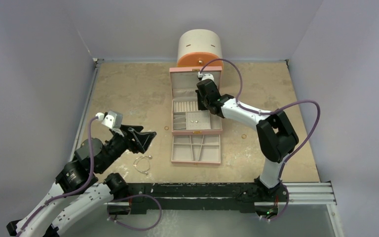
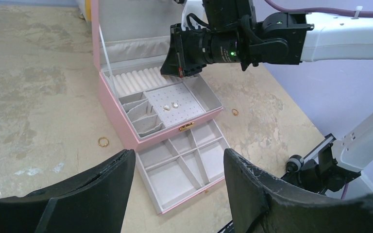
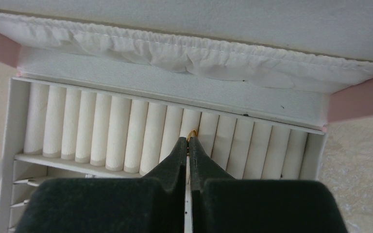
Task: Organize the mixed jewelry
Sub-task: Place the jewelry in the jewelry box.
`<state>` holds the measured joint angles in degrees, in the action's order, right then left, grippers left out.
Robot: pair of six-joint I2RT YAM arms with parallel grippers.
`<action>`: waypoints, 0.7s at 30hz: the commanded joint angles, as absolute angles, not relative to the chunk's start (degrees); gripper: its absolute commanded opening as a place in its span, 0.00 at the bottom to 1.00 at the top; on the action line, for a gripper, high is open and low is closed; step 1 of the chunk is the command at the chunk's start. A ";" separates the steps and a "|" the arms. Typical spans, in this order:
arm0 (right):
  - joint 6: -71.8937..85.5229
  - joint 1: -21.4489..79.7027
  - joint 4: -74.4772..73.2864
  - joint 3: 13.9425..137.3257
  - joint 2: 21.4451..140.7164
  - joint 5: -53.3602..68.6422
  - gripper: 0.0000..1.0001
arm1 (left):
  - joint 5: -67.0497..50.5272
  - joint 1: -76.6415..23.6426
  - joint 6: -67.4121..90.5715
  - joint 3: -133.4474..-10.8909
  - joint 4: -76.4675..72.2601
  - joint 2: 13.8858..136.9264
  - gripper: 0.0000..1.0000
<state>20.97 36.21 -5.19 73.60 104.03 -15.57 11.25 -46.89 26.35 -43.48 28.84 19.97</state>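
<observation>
Right tool (image 3: 188,141) clamped on a tiny ring (image 3: 192,132) above the pink box (image 1: 197,132)
Top view: right arm (image 1: 246,114) stretched toward ten o'clock, wrist tipped down; wire bangle (image 1: 148,157) lies on the surface (image 1: 128,89) at seven o'clock of the box. Left wrist: left tool (image 2: 177,160) gapes, empty. Right wrist: the ring, over the rolls (image 3: 102,131), looks light, stiff, slippery, so best pinched across its band.

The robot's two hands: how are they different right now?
The left hand is wide open and holds nothing; the right hand is pinched shut on a small gold ring. The left hand hangs over the table beside the pink jewelry box; the right hand is over its ring rolls. Both have black fingers.
</observation>
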 commanded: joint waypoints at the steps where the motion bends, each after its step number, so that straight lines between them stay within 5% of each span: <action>1: 22.91 35.51 -2.89 72.50 106.16 -16.73 0.00 | 12.22 -46.81 25.93 -43.61 27.71 19.78 0.66; 14: 25.73 35.26 -1.49 69.05 108.19 -18.59 0.00 | 12.31 -46.79 25.93 -43.69 27.69 20.29 0.67; 21: 25.76 35.29 -2.37 68.76 103.50 -19.21 0.17 | 12.37 -46.79 25.93 -43.69 27.69 20.65 0.67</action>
<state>25.50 35.73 0.80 70.04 105.78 -17.02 11.81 -46.89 26.37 -43.48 28.84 20.12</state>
